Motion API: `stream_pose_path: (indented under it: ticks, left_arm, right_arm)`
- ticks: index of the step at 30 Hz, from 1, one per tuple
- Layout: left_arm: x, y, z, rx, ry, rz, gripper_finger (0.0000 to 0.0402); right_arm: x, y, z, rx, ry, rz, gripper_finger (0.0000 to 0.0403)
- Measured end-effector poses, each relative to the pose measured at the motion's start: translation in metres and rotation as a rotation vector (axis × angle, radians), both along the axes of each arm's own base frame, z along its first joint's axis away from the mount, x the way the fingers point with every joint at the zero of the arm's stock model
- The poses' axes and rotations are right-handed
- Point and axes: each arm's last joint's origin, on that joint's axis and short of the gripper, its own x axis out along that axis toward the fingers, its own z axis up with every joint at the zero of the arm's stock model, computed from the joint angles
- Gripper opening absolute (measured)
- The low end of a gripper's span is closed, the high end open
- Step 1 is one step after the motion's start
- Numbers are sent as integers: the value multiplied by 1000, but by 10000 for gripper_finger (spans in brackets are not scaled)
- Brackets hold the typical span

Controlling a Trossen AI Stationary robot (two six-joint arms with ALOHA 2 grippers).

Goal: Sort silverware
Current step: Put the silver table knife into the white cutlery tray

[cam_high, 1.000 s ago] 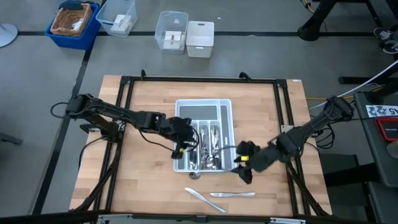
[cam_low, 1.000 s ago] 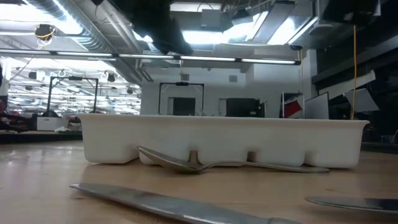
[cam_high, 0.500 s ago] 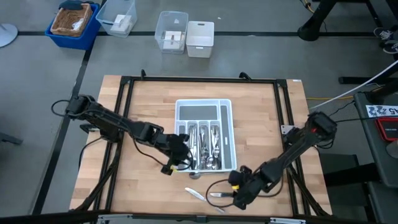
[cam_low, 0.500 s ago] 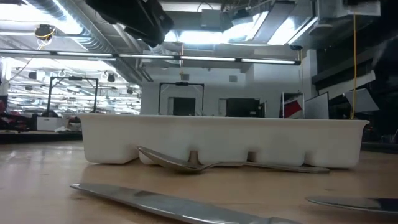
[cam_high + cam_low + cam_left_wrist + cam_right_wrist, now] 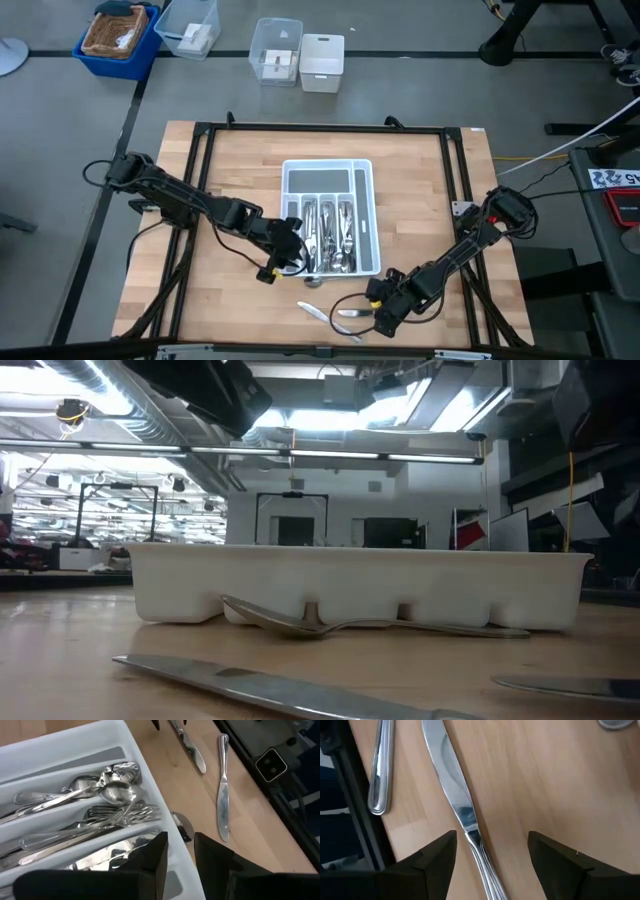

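Steel mostly sorted already: shiny forks, spoons and knives (image 5: 330,238) lying in the grey-lined slots of the white plastic divided tray (image 5: 327,172) at mid-table. Three pieces loose on the pale wooden tabletop (image 5: 420,190) near its front edge: slim silver knife (image 5: 455,795) directly between the right gripper's fingers, second knife (image 5: 381,767) just beside it, shiny spoon (image 5: 300,622) against the tray's near wall.

Right gripper (image 5: 490,857) low over the first knife, jaws spread wide, holding nothing. Left gripper (image 5: 177,857) above the tray's near corner, jaws narrowly parted, empty, seemingly waiting.

Risks, judged from here:
- Flat thin knife on smooth wood; closing too high likely to pinch air, or skid the blade sideways.
- Fingers astride the blade-handle junction; grip off balance, possible pivot or droppage in transit.
- Second knife close; possible nudge toward the black frame rail (image 5: 330,349) and off reach.
- Left gripper near the tray's front; crowding possible when delivering to a slot
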Motion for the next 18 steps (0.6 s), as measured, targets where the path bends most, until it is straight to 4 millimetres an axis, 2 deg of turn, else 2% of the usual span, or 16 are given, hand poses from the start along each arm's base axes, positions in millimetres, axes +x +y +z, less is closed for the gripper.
stream_pose_path:
  ticks: [11, 18]
  left_arm:
    - [-1, 1, -1, 6, 16, 4, 86]
    - [-1, 1, -1, 9, 16, 7, 85]
  right_arm:
    - [0, 1, -2, -16, -1, 77, 248]
    - [2, 13, 10, 1, -46, 112, 248]
